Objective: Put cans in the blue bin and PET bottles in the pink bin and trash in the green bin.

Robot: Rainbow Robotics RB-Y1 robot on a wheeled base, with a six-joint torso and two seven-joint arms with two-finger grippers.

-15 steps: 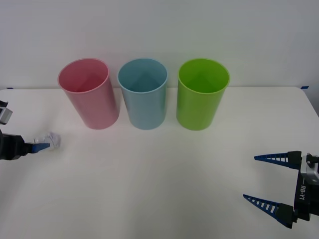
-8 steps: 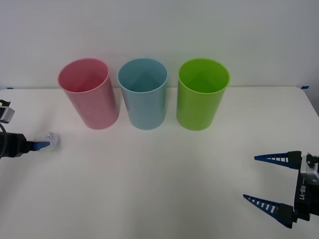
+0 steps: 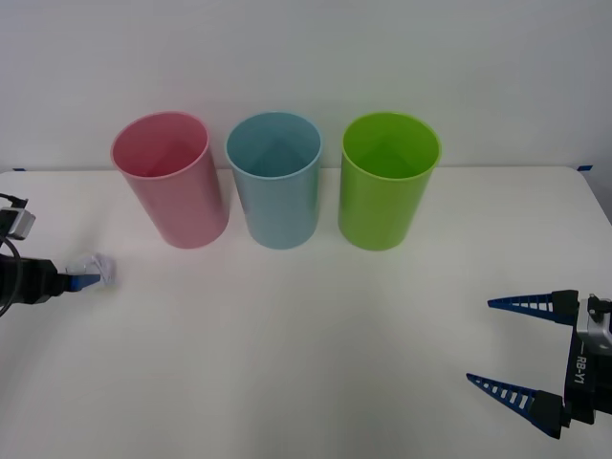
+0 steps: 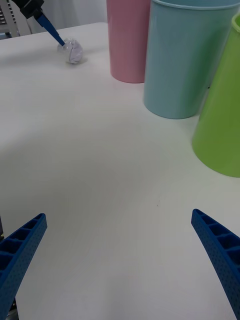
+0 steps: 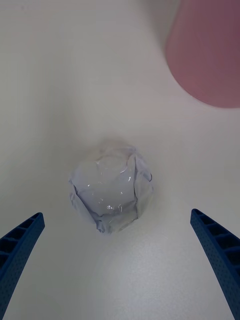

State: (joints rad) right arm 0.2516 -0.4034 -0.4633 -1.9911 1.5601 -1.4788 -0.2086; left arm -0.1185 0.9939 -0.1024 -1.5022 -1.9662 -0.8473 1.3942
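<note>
While our left end effector point(image 5: 120, 260) gapes wide, empty, around the trash point(image 5: 111, 192), we judge it light, crushable, probably slippery film; pinch mid-ball.

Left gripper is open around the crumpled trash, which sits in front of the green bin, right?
Not quite. The open left gripper does frame the trash, but the front view shows it near the pink bin, not the green bin.

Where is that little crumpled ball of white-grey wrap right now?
In the front view, the crumpled white-grey ball of wrap lies on the white table at the far left, before the pale pink plastic bin, just ahead of the open left gripper.
</note>
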